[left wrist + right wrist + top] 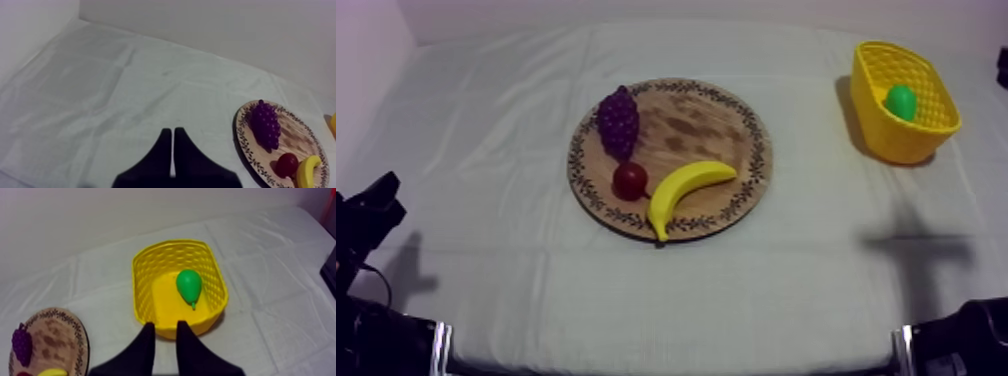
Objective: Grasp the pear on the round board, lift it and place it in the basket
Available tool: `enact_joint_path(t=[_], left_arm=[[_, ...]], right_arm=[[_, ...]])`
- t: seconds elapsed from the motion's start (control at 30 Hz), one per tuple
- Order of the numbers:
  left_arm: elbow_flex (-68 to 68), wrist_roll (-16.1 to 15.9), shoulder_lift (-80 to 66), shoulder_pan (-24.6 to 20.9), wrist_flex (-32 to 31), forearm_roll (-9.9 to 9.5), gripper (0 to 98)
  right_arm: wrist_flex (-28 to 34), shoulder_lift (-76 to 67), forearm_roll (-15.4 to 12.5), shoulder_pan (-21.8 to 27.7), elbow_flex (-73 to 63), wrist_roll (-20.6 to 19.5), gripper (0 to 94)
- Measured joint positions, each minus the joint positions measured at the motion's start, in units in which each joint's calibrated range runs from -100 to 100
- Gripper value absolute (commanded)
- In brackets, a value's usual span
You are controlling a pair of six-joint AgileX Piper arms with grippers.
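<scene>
You have the small green toy pear (189,285) lying inside the yellow latticed plastic basket (145,283), task judged complete, hence your right arm's fingers (145,348) stand slightly apart and empty, well higher than its rim, and your left arm's fingers (160,155) rest together over the bare surface (100,90).

Both arms are matte black, the left arm (366,215) blocky and the right arm (966,340) more rounded, each crossed by a pale silvery band, and the left end effector (172,131) and right end effector (165,324) each have two plain black fingers tapering to blunt tips.
</scene>
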Motion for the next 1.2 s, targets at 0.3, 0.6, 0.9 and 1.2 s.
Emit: enact_joint_path(t=[0.3,0.6,0.9,1.2], left_arm=[[0.0,0.0,0.0,0.0,0.0,0.0,0.1],[0.0,0.0,0.0,0.0,0.0,0.0,0.1],[0.0,0.0,0.0,0.0,0.0,0.0,0.1],[0.0,0.0,0.0,0.0,0.0,0.0,0.1]], right_arm=[[-4.48,-20.86,-3.97,-0.63,19.96,5.39,0.7],[-9.04,-33.47,-5.68,-1.46,36.18,8.44,0.4],[-13.11,-36.29,-4.13,-2.42,43.15,5.11,0.5],[-15.18,-36.42,-3.95,-2.36,43.7,12.15,0.5]])
